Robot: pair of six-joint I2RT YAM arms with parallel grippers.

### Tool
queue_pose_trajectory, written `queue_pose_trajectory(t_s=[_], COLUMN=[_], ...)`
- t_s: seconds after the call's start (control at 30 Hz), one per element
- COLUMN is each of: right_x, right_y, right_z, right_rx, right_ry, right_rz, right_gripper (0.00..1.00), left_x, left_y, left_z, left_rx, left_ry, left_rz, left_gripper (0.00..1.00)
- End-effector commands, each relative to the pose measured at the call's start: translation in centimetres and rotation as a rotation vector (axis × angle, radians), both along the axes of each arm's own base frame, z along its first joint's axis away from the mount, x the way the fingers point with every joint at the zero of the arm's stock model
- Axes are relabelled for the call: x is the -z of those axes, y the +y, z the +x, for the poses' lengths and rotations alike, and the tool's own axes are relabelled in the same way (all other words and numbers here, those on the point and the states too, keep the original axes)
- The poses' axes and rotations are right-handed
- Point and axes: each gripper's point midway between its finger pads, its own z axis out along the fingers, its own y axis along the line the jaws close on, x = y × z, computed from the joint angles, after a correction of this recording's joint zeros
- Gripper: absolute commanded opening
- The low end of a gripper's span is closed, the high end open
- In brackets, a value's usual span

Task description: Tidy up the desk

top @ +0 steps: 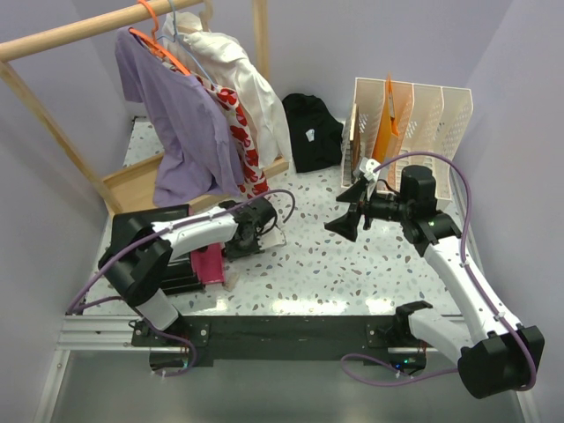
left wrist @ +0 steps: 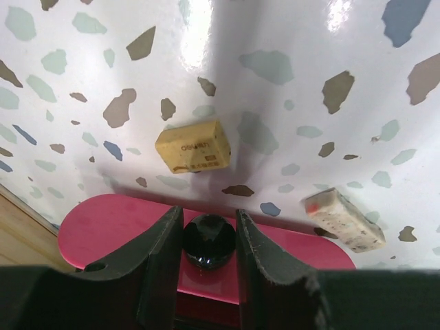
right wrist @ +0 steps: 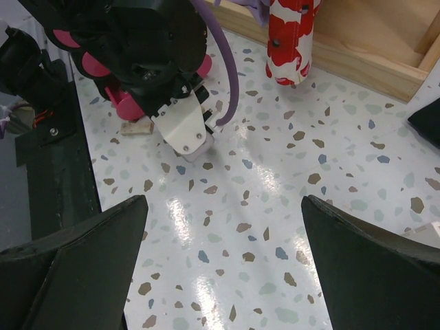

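Pinching a small glossy black round thing (left wrist: 208,242) with the left gripper (left wrist: 208,216), fingers pressing in on both sides of it, right above a flat pink plastic object (left wrist: 103,227); honestly not managing to tell if it's part of that. Spotting a tan rectangular eraser (left wrist: 192,146) and a worn whitish eraser with a red end (left wrist: 344,220) lying apart just beyond. Holding the right gripper (right wrist: 223,203) spread wide, hovering over the white terrazzo-patterned desk (top: 352,264) stretching under both arms.
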Motion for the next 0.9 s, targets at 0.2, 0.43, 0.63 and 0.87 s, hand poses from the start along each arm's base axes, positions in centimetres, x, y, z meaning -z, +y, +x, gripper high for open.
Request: queue_pose_trajectory(t_s=[0.2,0.43,0.63,0.87], right_x=[-0.8,-0.4,-0.1,0.8], right_y=[0.0,0.0,-0.1,0.2], right_z=[-0.1,0.0,0.2,-0.6], right_rx=[-0.016,-0.012,-0.007,-0.081], right_ry=[-0.022,-0.016,-0.014,-0.002], right_rz=[0.012,0.006,-0.002,-0.017], right_gripper=[0.99,0.99,0.99,0.99], left_x=[-3.2,-6.0,-8.5,-13.4], left_y=[-4.5,-5.4,-5.4,-6.3], left_z=[0.6,2.2,2.7,2.6], left_rx=[-0.008,-0.052,-0.085,-0.178], left_ry=[-0.08,-0.187,-0.259,-0.351], left_rz=[-0.217,-0.283,-0.339,-0.522], left_gripper=[0.3,0.5,0.6,0.6])
